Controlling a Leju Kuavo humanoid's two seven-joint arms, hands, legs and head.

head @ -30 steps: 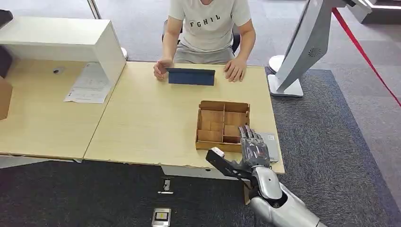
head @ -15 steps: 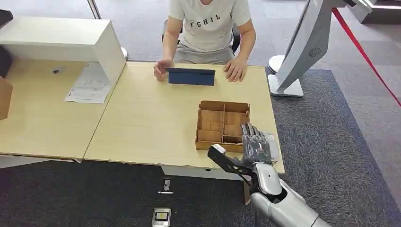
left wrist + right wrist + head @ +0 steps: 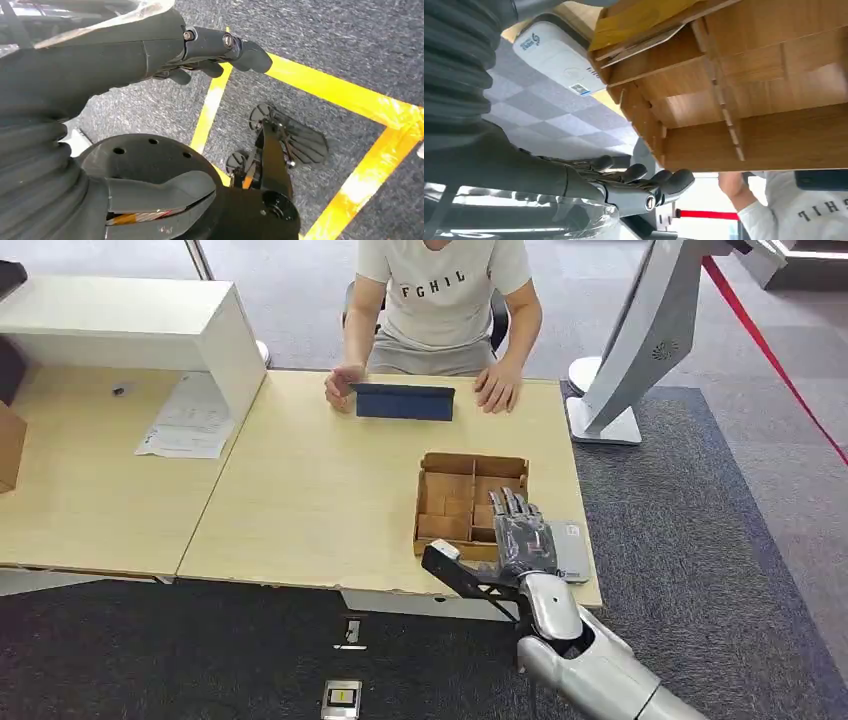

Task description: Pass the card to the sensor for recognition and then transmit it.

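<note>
While the right hand [image 3: 520,533] reaches over the near right part of the table [image 3: 320,500], its fingers [image 3: 512,504] lie straight and apart above the near right compartment of the wooden divider box [image 3: 470,502], holding nothing. Just right of the box, at the table's near right corner, lies the pale grey sensor [image 3: 570,548], a flat pad partly covered by the hand; the right wrist view shows its white face [image 3: 559,57] beside the box wall [image 3: 744,145]. The card cannot be made out for certain; thin flat pieces in the box [image 3: 644,37] may be cards. The left hand [image 3: 200,50] hangs over dark carpet with yellow floor tape [image 3: 320,90], fingers extended, grasping nothing. At the far edge a seated person [image 3: 440,300] rests both hands beside a dark blue tablet [image 3: 404,401].
</note>
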